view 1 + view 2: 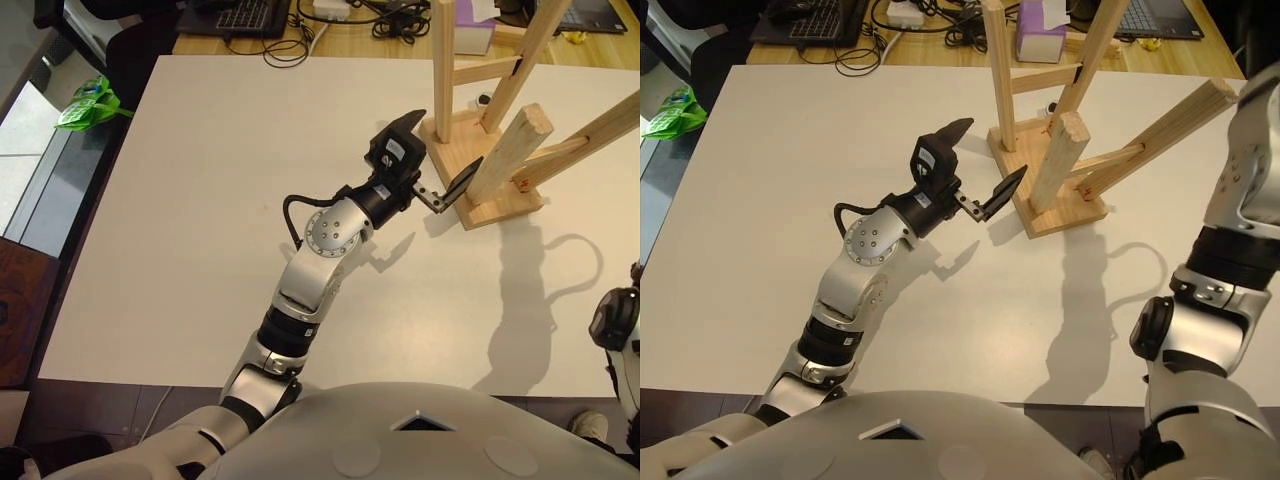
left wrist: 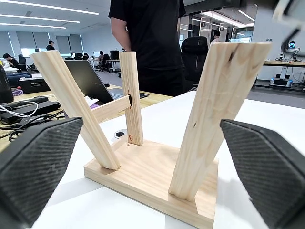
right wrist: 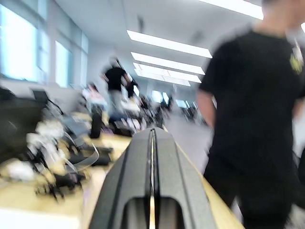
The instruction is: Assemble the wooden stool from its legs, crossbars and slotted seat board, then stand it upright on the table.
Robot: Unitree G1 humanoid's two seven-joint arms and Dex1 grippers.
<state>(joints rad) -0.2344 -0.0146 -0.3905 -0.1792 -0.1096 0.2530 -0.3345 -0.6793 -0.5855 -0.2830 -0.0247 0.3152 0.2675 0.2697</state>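
Left eye view, stool (image 1: 500, 206) upturned, legs (image 1: 512, 148) pointing up, left tool (image 1: 451, 137) spread beside it

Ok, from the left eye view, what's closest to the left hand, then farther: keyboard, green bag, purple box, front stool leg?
1. Front stool leg, just ahead of the left hand.
2. Purple box, behind the stool.
3. Keyboard, far back, leftward.
4. Green bag, beyond the table's left edge.

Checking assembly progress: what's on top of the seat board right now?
Four legs stand up from the seat board, two pairs each joined by a crossbar. How the leg ends seat in the board is visible.
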